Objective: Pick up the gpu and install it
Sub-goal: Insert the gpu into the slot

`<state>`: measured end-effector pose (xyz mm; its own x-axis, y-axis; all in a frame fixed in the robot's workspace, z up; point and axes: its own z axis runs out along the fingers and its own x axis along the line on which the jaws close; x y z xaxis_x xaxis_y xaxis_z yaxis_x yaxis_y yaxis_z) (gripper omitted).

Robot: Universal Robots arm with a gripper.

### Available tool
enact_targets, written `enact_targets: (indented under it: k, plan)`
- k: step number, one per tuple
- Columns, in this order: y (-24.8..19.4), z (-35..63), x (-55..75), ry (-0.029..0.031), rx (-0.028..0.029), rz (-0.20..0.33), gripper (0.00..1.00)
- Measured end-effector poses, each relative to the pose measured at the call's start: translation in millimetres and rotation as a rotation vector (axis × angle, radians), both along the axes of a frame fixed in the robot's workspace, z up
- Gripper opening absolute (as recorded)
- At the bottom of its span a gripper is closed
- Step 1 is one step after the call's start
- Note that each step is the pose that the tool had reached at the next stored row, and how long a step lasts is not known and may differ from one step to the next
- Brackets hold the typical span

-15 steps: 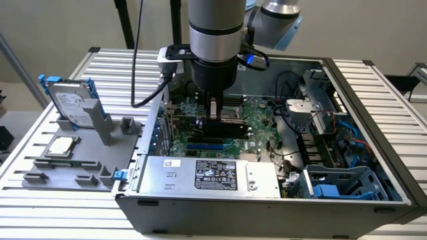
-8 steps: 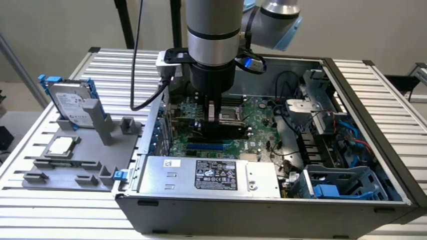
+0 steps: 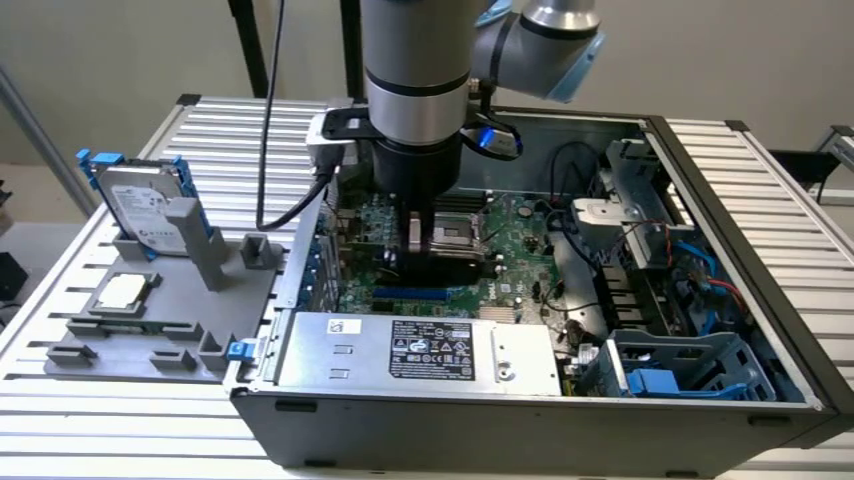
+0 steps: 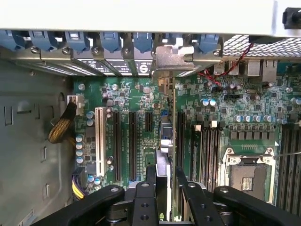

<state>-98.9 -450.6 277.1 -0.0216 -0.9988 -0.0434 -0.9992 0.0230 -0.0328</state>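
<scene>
Exterior view: we see the arm reaching down into the open computer case (image 3: 747,330), which lies on its side on the slatted surface (image 3: 80,420). The jaws (image 3: 430,262) sit low over the motherboard (image 3: 514,225), close to the expansion slots. Off to the exterior view's left, a grey fixture tray (image 3: 147,330) carries a hard drive with blue rails (image 3: 140,210), standing upright, and a CPU (image 3: 120,293).

Wrist view: the jaws (image 4: 165,188) are closed on the gpu (image 4: 164,141), which runs edge-on between them toward the rear of the case. Its silver end bracket (image 4: 173,59) is up at the row of rear slot openings, among the blue slot clips (image 4: 113,40). Black expansion slots (image 4: 133,141) lie to either side of the card.

Step in hand, as we judge it: seating the card. To do it well, keep the card upright and parallel to its slot, hold the bracket lined up with its rear opening, and press evenly straight down.

The gpu appears thin and flat, with small components visible along its edge; its faces cannot be read from this angle.
</scene>
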Motion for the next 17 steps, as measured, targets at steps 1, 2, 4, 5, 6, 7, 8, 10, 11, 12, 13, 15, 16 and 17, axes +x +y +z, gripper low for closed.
enact_targets:
  k: [1, 2, 4, 5, 6, 7, 8, 10, 11, 12, 13, 15, 16, 17]
  plan:
    - [0.1, -1.1, -0.9, 0.0, 0.0, -0.002, 0.26]
    - [0.3, -2.0, -1.7, 0.0, 0.0, -0.003, 0.26]
    - [0.4, -2.9, -2.0, 0.0002, -0.0004, -0.005, 0.26]
    - [0.4, -2.9, -2.0, 0.0003, -0.001, -0.005, 0.26]
    - [0.5, -3.1, -2.0, 0.0001, -0.0018, -0.005, 0.26]
    - [0.4, -3.1, -2.0, 0.0001, -0.0022, -0.005, 0.26]
    - [0.5, -3.3, -2.0, 0.0, -0.0024, -0.005, 0.26]
    - [0.5, -4.1, -2.0, -0.0001, -0.0026, -0.005, 0.26]
    - [0.5, -4.4, -2.0, 0.0, -0.003, -0.006, 0.26]
    - [0.5, -4.8, -2.0, 0.0, -0.0033, -0.007, 0.26]
    - [0.6, -5.3, -2.0, 0.0, -0.0038, -0.007, 0.26]
    - [0.6, -6.0, -2.0, 0.0, -0.0059, -0.008, 0.26]
    - [0.5, -6.5, -2.0, 0.0, -0.0073, -0.009, 0.26]
    - [0.5, -7.0, -2.0, 0.0, -0.0088, -0.009, 0.26]
